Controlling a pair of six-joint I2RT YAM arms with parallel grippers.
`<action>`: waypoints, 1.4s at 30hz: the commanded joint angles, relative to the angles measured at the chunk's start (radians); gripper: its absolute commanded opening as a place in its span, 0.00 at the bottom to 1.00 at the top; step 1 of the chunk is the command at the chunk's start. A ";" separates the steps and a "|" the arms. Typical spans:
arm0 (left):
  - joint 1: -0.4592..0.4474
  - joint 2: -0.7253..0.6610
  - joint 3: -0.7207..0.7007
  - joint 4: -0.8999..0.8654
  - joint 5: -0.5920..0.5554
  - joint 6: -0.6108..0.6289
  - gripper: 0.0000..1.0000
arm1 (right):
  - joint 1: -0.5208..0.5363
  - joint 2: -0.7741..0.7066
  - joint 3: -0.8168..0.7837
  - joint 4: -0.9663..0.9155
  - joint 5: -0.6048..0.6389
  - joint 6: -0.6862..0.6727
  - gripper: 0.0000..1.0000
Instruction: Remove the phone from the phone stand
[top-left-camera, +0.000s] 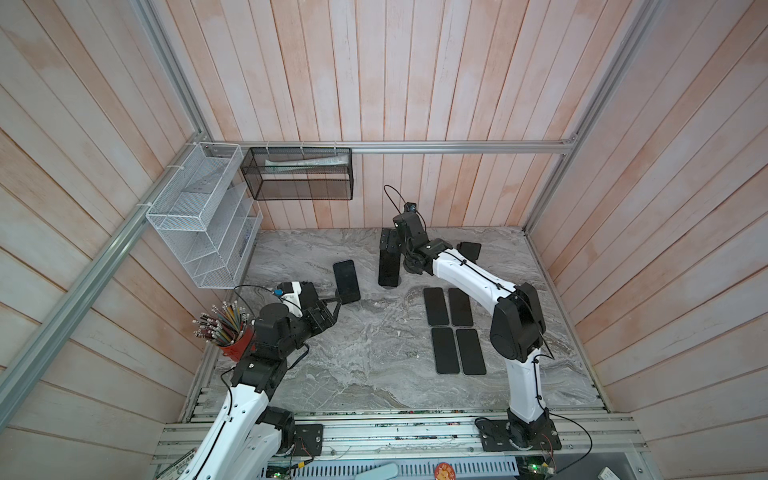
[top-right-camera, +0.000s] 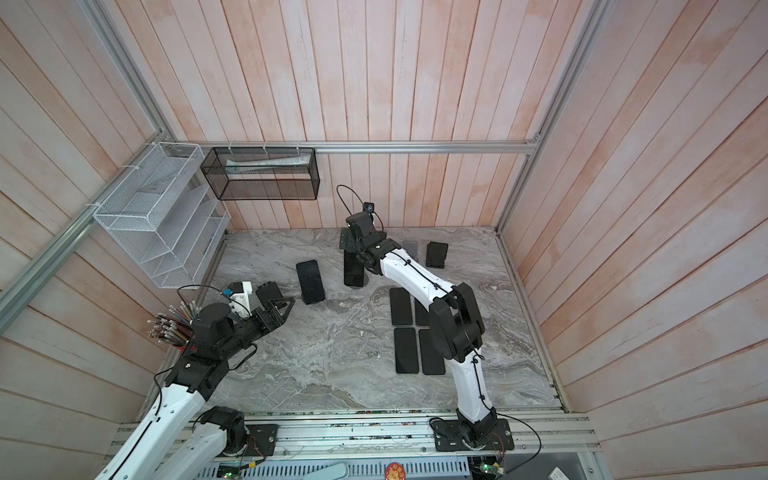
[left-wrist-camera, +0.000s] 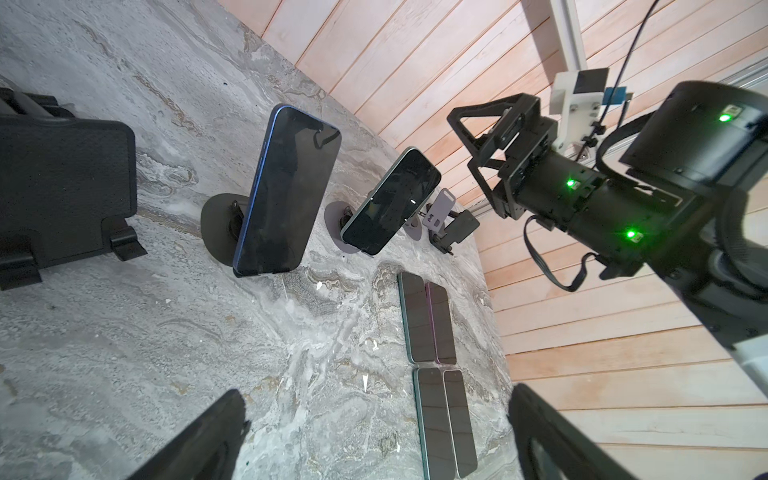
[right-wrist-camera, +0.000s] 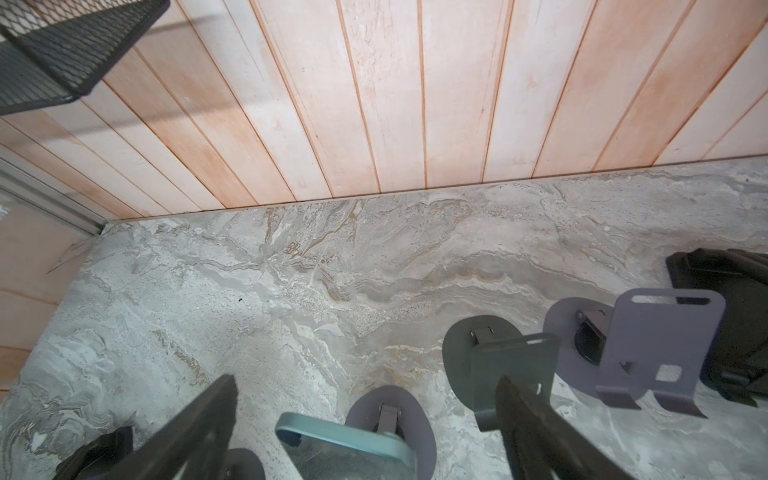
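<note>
Nearest the robot's base, four phones (top-left-camera: 444, 351) lie flat in a neat block on the marble desk (top-left-camera: 353, 361). Well to their left, the left gripper (left-wrist-camera: 378, 395) hangs high over the desk, its jaws spread wide with nothing between them. Just beyond it, a blue-edged phone (left-wrist-camera: 286, 191) leans in a dark round-footed stand (left-wrist-camera: 216, 232).

Farther back, the right gripper (right-wrist-camera: 365, 379) hovers over a green-edged phone (right-wrist-camera: 345, 446), which is propped in its own grey stand (right-wrist-camera: 417, 415). Its jaws stand fully apart, one finger on each side of the phone's upper end, gripping nothing and apparently touching nothing. Past that, an empty grey stand (right-wrist-camera: 511, 365), an empty purple stand (right-wrist-camera: 660, 349) and a black stand (right-wrist-camera: 727, 324) line up before the plank wall (right-wrist-camera: 415, 104).

The work looks to be at the approach stage. The green-edged phone is the likely target and has not yet been grasped. The next move calls for lowering the open jaws squarely around the phone's edges and closing firmly. The phone then has to be lifted clear of the stand's lip without dragging the light stand along.
</note>
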 joint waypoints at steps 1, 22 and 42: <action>-0.006 -0.029 -0.002 -0.021 -0.005 -0.010 1.00 | 0.038 0.038 0.049 -0.038 0.077 -0.041 0.98; -0.005 -0.086 -0.043 -0.041 0.000 -0.020 1.00 | 0.068 0.134 0.113 -0.060 0.175 0.034 0.98; -0.005 -0.039 -0.048 -0.007 -0.018 0.014 1.00 | 0.068 0.169 0.102 -0.079 0.199 0.078 0.90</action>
